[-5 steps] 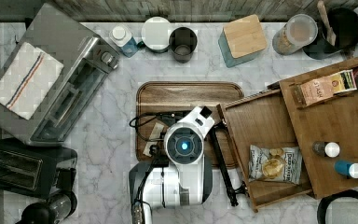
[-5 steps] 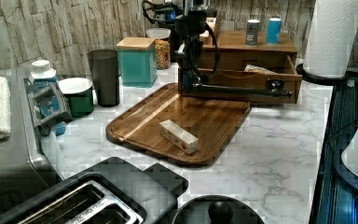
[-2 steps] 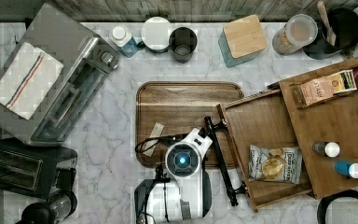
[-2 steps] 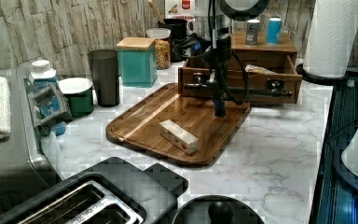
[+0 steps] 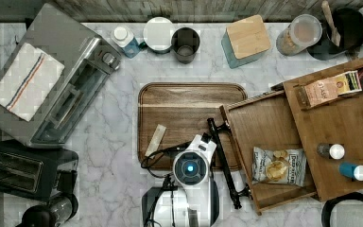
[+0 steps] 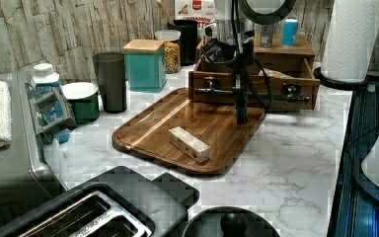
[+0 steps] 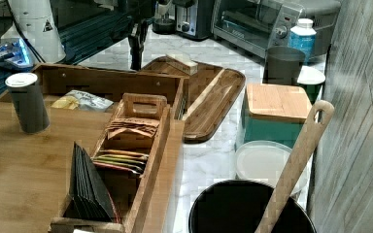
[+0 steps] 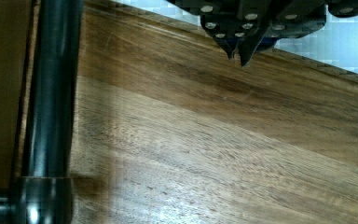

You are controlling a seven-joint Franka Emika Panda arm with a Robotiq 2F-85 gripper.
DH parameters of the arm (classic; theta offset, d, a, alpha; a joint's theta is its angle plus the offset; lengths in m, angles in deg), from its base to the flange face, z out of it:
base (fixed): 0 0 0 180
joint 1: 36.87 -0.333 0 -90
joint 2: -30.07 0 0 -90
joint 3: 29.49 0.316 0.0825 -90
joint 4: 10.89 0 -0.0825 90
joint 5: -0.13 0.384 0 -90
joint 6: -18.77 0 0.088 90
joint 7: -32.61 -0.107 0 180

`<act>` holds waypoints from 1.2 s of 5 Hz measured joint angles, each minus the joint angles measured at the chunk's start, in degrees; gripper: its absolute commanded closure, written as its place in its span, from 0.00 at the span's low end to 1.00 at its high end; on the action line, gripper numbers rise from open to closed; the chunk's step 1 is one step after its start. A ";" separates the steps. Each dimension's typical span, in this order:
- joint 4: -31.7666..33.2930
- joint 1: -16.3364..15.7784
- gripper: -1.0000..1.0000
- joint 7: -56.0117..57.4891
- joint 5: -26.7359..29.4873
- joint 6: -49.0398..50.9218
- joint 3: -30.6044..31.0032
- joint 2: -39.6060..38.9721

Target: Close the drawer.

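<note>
Jaws: my fingertips met at a point, closed on nothing, as the wrist view showed. My gripper (image 8: pixel 238 51) hung low over the tray (image 5: pixel 189 101), just beside the handle (image 5: pixel 223 161) but apart from it. Drawer (image 5: pixel 264 132): pulled well out from under the cabinet top (image 5: pixel 345 137), a snack bag (image 5: pixel 278 165) lying inside.

Risks, as I judged them: a push landing near one end of the bar might have skewed the drawer so that it jammed; closed fingertips could have slipped over the round bar; travelling too low, they might have scraped the tray.
</note>
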 measured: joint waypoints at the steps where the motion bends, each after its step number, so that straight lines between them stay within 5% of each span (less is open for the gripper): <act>1: -0.34 2.00 1.00 4.48 -0.01 0.45 -1.80 -1.07; 3: -4.36 4.85 1.00 13.15 2.07 6.27 -9.14 -5.08; 6: -11.08 7.67 1.00 24.06 2.36 7.44 -10.06 -7.99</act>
